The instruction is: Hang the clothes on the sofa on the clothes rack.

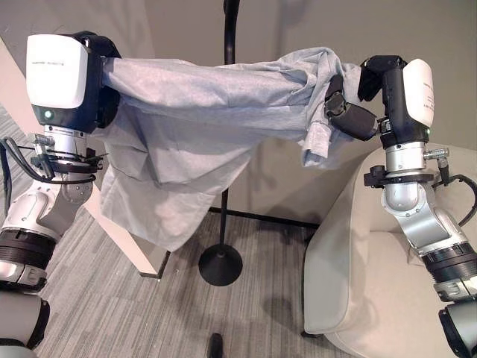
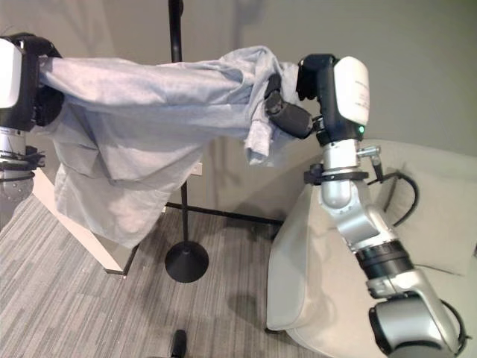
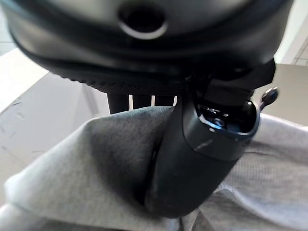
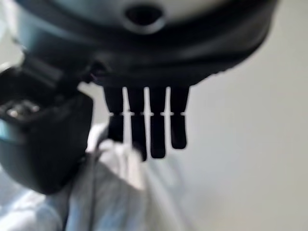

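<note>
A pale grey shirt (image 1: 201,112) hangs stretched between my two raised hands, in front of the black pole of the clothes rack (image 1: 229,33). My left hand (image 1: 106,78) holds the shirt's left end; in the left wrist view its thumb (image 3: 192,159) presses into the cloth (image 3: 86,168). My right hand (image 1: 349,113) grips the bunched right end, with the cloth (image 4: 115,192) caught between thumb and fingers (image 4: 149,120). The shirt's body droops down at the left and a short fold dangles below my right hand.
The rack's round black base (image 1: 220,265) stands on the striped grey carpet behind the shirt. A beige sofa (image 1: 358,276) fills the lower right under my right arm. A white slanted panel (image 1: 130,250) runs along the left. A plain wall is close behind.
</note>
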Robot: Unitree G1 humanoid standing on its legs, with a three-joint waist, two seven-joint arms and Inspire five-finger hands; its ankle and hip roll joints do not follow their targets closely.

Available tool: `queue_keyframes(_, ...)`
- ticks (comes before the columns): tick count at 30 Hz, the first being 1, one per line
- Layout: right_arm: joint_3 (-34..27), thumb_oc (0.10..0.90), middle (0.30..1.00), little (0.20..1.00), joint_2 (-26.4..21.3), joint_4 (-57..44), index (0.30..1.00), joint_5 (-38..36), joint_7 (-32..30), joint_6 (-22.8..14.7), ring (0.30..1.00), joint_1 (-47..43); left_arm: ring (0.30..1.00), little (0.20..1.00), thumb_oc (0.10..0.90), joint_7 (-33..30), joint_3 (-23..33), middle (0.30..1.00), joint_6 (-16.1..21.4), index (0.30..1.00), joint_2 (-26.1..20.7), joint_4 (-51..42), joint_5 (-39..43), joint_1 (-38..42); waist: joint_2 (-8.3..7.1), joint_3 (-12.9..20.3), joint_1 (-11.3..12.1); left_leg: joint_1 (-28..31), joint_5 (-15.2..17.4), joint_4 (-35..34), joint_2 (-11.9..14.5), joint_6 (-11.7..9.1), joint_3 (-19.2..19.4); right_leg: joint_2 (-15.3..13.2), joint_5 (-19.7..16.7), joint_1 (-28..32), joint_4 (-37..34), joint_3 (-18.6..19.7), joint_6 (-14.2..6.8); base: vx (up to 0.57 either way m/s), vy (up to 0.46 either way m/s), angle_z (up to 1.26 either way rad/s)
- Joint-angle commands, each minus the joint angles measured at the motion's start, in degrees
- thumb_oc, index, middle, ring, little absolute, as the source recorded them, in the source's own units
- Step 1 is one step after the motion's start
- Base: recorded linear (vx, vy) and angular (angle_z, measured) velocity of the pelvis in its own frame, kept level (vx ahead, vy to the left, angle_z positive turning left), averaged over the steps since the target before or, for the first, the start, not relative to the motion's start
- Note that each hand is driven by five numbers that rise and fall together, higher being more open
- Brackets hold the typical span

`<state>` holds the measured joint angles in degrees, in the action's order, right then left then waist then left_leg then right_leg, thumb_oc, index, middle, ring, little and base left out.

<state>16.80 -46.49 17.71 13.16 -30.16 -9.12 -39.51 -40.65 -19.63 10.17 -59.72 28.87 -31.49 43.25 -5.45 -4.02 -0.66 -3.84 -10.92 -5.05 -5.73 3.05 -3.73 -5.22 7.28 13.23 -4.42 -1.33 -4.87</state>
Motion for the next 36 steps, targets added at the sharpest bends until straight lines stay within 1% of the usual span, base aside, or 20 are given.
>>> queue_keyframes(1, -6.0, 0.400, 0.300, 0.300, -4.9, 1.0, 0.300, -2.9, -4.8, 1.3, 0.300, -3.4, 0.300, 0.300, 0.400, -3.3, 5.1, 0.300, -3.5, 0.300, -3.9, 3.7, 5.1, 6.8, 2.27, 8.6, 0.9, 3.3, 10.0, 2.2, 6.5, -5.3, 0.3, 4.0, -0.5, -5.6, 3.8, -1.5, 1.1, 0.04, 0.089, -0.05)
queue_keyframes(6, -4.9, 0.400, 0.300, 0.300, -6.5, 4.9, 0.300, -4.1, -4.6, 1.9, 0.300, -4.9, 0.300, 0.300, 0.400, -2.6, 2.8, 0.300, -3.4, 0.300, -4.5, 7.6, 6.8, 9.2, 2.55, 9.4, 0.6, 4.3, 10.9, 2.1, 6.1, -4.8, 0.9, 3.5, -0.7, -5.4, 3.6, -1.2, 0.5, 0.03, 0.055, -0.08)
queue_keyframes(8, -3.0, 0.400, 0.300, 0.300, -7.4, 7.8, 0.300, -4.8, -3.9, 1.8, 0.300, -6.6, 0.300, 0.300, 0.400, -1.7, 0.1, 0.300, -2.8, 0.300, -4.4, 11.0, 7.9, 11.1, 2.60, 9.5, 0.5, 4.5, 11.2, 2.2, 6.0, -4.7, 1.1, 3.3, -0.8, -5.4, 3.6, -1.1, 0.3, 0.03, 0.053, -0.10)
queue_keyframes(9, -0.4, 0.400, 0.300, 0.300, -8.6, 10.8, 0.300, -5.3, -3.2, 1.8, 0.300, -8.8, 0.300, 0.300, 0.400, -0.9, -3.0, 0.300, -2.7, 0.300, -4.6, 14.6, 8.7, 13.2, 2.74, 9.8, 0.4, 4.8, 11.4, 2.2, 5.9, -4.6, 1.1, 3.2, -1.0, -5.3, 3.5, -1.0, 0.1, 0.03, 0.044, -0.03)
queue_keyframes(11, 1.5, 0.400, 0.300, 0.300, -9.0, 12.6, 0.300, -6.0, -2.8, 1.8, 0.300, -11.1, 0.300, 0.300, 0.400, -0.7, -5.1, 0.300, -2.6, 0.300, -4.6, 16.6, 9.7, 15.9, 2.80, 9.7, 0.2, 5.0, 11.5, 2.1, 5.9, -4.6, 1.4, 3.0, -1.2, -5.5, 3.3, -0.9, -0.1, 0.03, 0.049, -0.01)
queue_keyframes(13, 2.6, 0.400, 0.300, 0.300, -9.3, 13.1, 0.300, -6.1, -2.5, 1.9, 0.300, -12.4, 0.300, 0.300, 0.400, -0.3, -6.3, 0.300, -2.4, 0.300, -4.6, 17.2, 10.3, 17.2, 2.91, 9.8, 0.1, 5.0, 11.5, 1.9, 5.9, -4.5, 1.6, 2.9, -1.3, -5.7, 3.2, -0.8, -0.3, 0.02, 0.036, -0.07)
queue_keyframes(15, 4.4, 0.400, 0.300, 0.300, -9.5, 13.2, 0.300, -5.8, -2.0, 1.9, 0.300, -13.8, 0.300, 0.300, 0.400, 0.7, -9.4, 0.300, -1.9, 0.300, -5.5, 17.2, 10.4, 20.5, 3.66, 9.8, -0.2, 5.1, 11.6, 1.6, 5.8, -4.5, 1.9, 2.7, -1.5, -6.0, 3.1, -0.7, -0.6, 0.03, 0.057, -0.09)
queue_keyframes(18, 3.6, 0.400, 0.300, 0.300, -8.6, 8.9, 0.300, -5.4, -0.3, 1.6, 0.300, -11.9, 0.300, 0.300, 0.400, 0.6, -9.2, 0.300, -1.7, 0.300, -6.6, 11.1, 9.3, 21.8, 4.22, 9.7, -0.2, 5.5, 11.7, 1.0, 5.4, -4.2, 2.1, 2.4, -1.7, -6.2, 3.1, -0.4, -0.9, 0.03, 0.041, -0.06)
queue_keyframes(19, -0.5, 0.772, 0.858, 0.858, -6.8, 1.9, 0.858, -6.7, 1.4, 0.9, 0.858, -6.6, 0.300, 0.300, 0.400, 0.5, -5.6, 0.300, -1.7, 0.300, -7.6, 3.6, 7.5, 19.1, 4.46, 9.7, -0.2, 5.2, 11.4, 1.0, 5.3, -4.0, 2.3, 2.2, -2.2, -6.5, 3.0, -0.3, -0.9, 0.02, 0.021, -0.07)
queue_keyframes(20, -3.3, 0.800, 0.900, 0.900, -5.9, -2.3, 0.900, -6.9, 2.8, 0.5, 0.900, -2.2, 0.300, 0.300, 0.400, 0.8, -2.6, 0.300, -1.7, 0.300, -8.1, -0.4, 6.3, 16.0, 4.54, 9.9, -0.2, 5.4, 11.5, 1.0, 5.2, -4.0, 2.4, 2.1, -2.1, -6.4, 3.0, -0.4, -0.9, 0.00, 0.000, 0.00)
queue_keyframes(22, -10.2, 0.800, 0.900, 0.900, -2.4, -11.2, 0.900, -9.1, 8.0, -2.1, 0.900, 11.8, 0.300, 0.300, 0.400, 1.9, 8.5, 0.300, 0.3, 0.300, -9.4, -12.8, 2.7, 2.9, 3.97, 9.7, 0.6, 5.5, 11.6, 0.8, 5.1, -3.9, 2.1, 1.9, -2.1, -6.3, 2.8, -0.8, -0.9, 0.04, -0.033, -0.09)
queue_keyframes(23, -12.5, 0.800, 0.900, 0.900, -2.3, -14.2, 0.900, -9.5, 10.8, -1.8, 0.900, 18.1, 0.300, 0.300, 0.400, 2.4, 14.6, 0.300, 0.6, 0.300, -10.0, -17.6, 1.4, -3.9, 3.91, 9.9, 0.8, 5.7, 11.7, 0.8, 5.1, -3.9, 2.1, 1.9, -2.0, -6.0, 2.6, -0.9, -0.8, 0.03, -0.043, -0.07)
queue_keyframes(25, -14.5, 0.800, 0.900, 0.900, -1.3, -17.0, 0.900, -11.5, 14.8, -1.6, 0.900, 25.3, 0.300, 0.300, 0.400, 3.2, 22.1, 0.300, 1.2, 0.300, -9.6, -21.9, 0.9, -12.2, 3.77, 9.5, 0.9, 5.7, 11.6, 0.7, 5.2, -4.0, 2.0, 2.0, -1.9, -6.1, 2.5, -1.3, -0.7, -0.03, -0.062, -0.02)
queue_keyframes(26, -15.8, 0.800, 0.900, 0.900, -0.4, -19.3, 0.900, -15.7, 18.2, -2.4, 0.900, 30.0, 0.300, 0.300, 0.400, 3.9, 26.8, 0.300, 2.0, 0.300, -8.7, -25.4, 0.6, -18.2, 3.44, 9.1, 1.1, 5.6, 11.4, 0.7, 5.3, -4.2, 1.8, 2.2, -1.9, -6.1, 2.5, -1.6, -0.5, -0.06, -0.072, -0.08)
queue_keyframes(28, -15.5, 0.800, 0.900, 0.900, 1.0, -21.6, 0.900, -20.8, 21.4, -3.3, 0.900, 32.6, 0.300, 0.300, 0.400, 4.8, 32.0, 0.300, 3.0, 0.300, -6.1, -29.8, 1.8, -24.3, 3.32, 8.8, 1.2, 5.4, 11.1, 0.7, 5.5, -4.4, 1.5, 2.4, -1.9, -6.3, 2.6, -1.9, -0.3, -0.08, -0.067, 0.07)
queue_keyframes(29, -12.4, 0.800, 0.900, 0.900, 2.8, -22.7, 0.900, -24.9, 24.7, -3.5, 0.900, 32.9, 0.300, 0.300, 0.400, 5.2, 34.0, 0.300, 3.8, 0.300, -3.6, -33.0, 3.5, -26.5, 3.24, 8.4, 1.6, 5.2, 10.9, 0.8, 5.6, -4.5, 1.3, 2.4, -1.9, -6.3, 2.5, -2.1, -0.1, -0.10, -0.060, 0.16)
queue_keyframes(31, -8.3, 0.800, 0.900, 0.900, 5.9, -22.4, 0.900, -26.5, 25.7, -4.1, 0.900, 32.1, 0.300, 0.300, 0.400, 5.4, 33.8, 0.300, 4.7, 0.300, -1.8, -36.4, 3.8, -26.4, 3.51, 8.1, 2.1, 5.0, 10.7, 0.9, 5.6, -4.6, 0.9, 2.5, -2.0, -6.3, 2.3, -2.3, 0.1, -0.07, -0.049, 0.12)
queue_keyframes(34, -2.5, 0.800, 0.900, 0.900, 13.2, -19.2, 0.900, -24.2, 25.0, -6.3, 0.900, 30.2, 0.300, 0.300, 0.400, 4.8, 33.1, 0.300, 5.7, 0.300, -0.7, -38.7, 3.9, -26.2, 4.34, 7.5, 3.0, 4.5, 10.2, 1.1, 5.5, -4.6, 0.1, 2.6, -1.9, -6.1, 2.0, -3.0, 0.3, -0.05, -0.020, 0.20)
queue_keyframes(35, 0.5, 0.800, 0.900, 0.900, 15.6, -18.5, 0.900, -23.2, 25.5, -7.1, 0.900, 30.0, 0.300, 0.300, 0.400, 4.5, 32.4, 0.300, 6.6, 0.300, 0.4, -40.9, 3.4, -26.5, 5.01, 7.2, 3.6, 4.2, 9.8, 1.0, 5.4, -4.6, -0.5, 2.5, -1.8, -6.0, 1.8, -3.8, 0.4, -0.04, 0.007, 0.27)
queue_keyframes(36, 1.4, 0.800, 0.900, 0.900, 16.1, -18.6, 0.900, -23.2, 26.2, -7.5, 0.900, 30.0, 0.300, 0.300, 0.400, 4.4, 32.6, 0.300, 6.8, 0.300, 0.8, -41.6, 3.2, -26.8, 5.23, 7.1, 3.7, 4.1, 9.6, 1.0, 5.3, -4.7, -0.8, 2.6, -1.7, -6.0, 1.8, -4.2, 0.4, -0.05, 0.014, 0.38)
